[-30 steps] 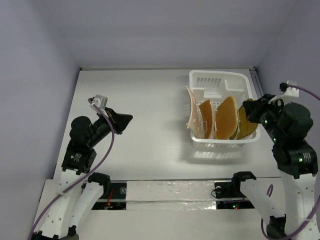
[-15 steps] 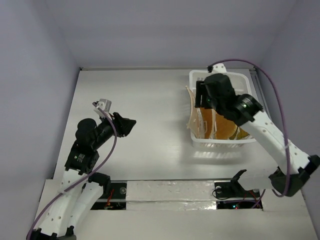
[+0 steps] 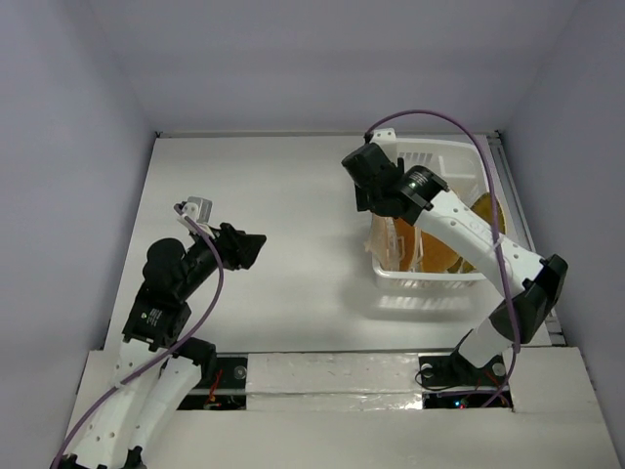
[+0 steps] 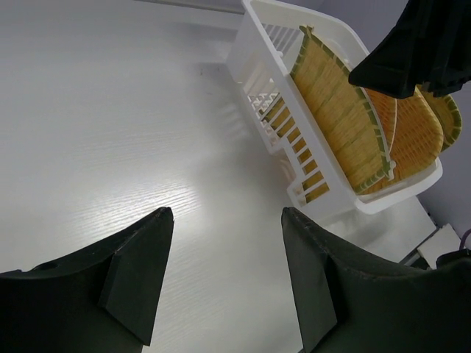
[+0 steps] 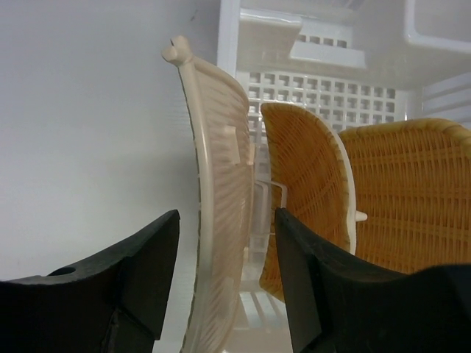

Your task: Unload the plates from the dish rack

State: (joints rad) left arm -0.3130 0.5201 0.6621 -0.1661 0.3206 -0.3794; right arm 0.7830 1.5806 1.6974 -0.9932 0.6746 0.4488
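The white dish rack (image 3: 437,277) stands at the right of the table with several tan woven plates upright in it. The leftmost plate (image 5: 221,206) shows its pale back in the right wrist view and its woven face (image 4: 335,110) in the left wrist view. My right gripper (image 3: 365,191) hovers over the rack's left edge. It (image 5: 226,213) is open, one finger on each side of that plate's top edge, not clamped. More plates (image 5: 309,191) (image 3: 441,250) stand behind. My left gripper (image 3: 246,248) (image 4: 226,211) is open and empty over bare table, left of the rack (image 4: 309,180).
Grey walls enclose the white table (image 3: 283,195) on three sides. The right arm (image 3: 469,234) stretches across the rack from the near right corner and hides part of it. A metal rail (image 3: 332,371) runs along the near edge between the arm bases.
The right arm swung from the rack's right side across to its left edge. Both grippers went from shut to open. The left gripper shifted only slightly.
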